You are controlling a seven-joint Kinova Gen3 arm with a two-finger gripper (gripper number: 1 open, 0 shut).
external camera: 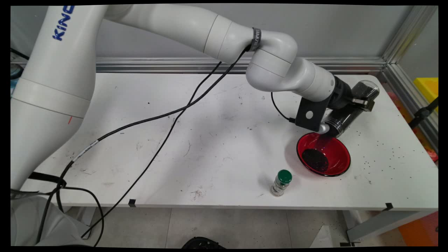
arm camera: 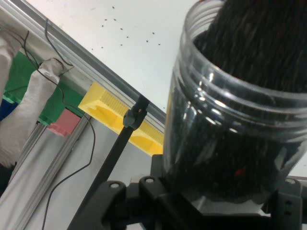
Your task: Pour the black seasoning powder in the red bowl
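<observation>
In the main view the gripper (external camera: 353, 105) is clamped round a clear plastic jar (external camera: 350, 112) of dark grains, held at the bench's (external camera: 210, 140) right side and tipped with its open mouth down over the far rim of a red bowl (external camera: 323, 154); a heap of dark grains (external camera: 315, 160) already lies in the bowl's near-left part; loose grains (external camera: 385, 150) are scattered on the bench to the bowl's right, so some spill has clearly reached the surface; the jar's mouth hangs over the bowl's edge rather than its middle, and a slight drift outward would, I judge, send grains onto the bench; a steeper tilt could release the contents in a rush and overshoot the shallow bowl; a small bottle with a green cap (external camera: 281, 182) stands upright just near-left of the bowl, apart from it, and a low sweep of the arm could knock it over.

In the hand view the jar (arm camera: 230, 143) fills the right side, seated between the gripper's black linkage at the bottom edge; dark grains press against its wall up to the threaded neck; the smooth wall looks slippery to me, so a loose hold might let the jar turn or slide while tilted; beyond it lie the bench edge, an aluminium rail (arm camera: 72, 52) and a yellow bin (arm camera: 110, 112).
</observation>
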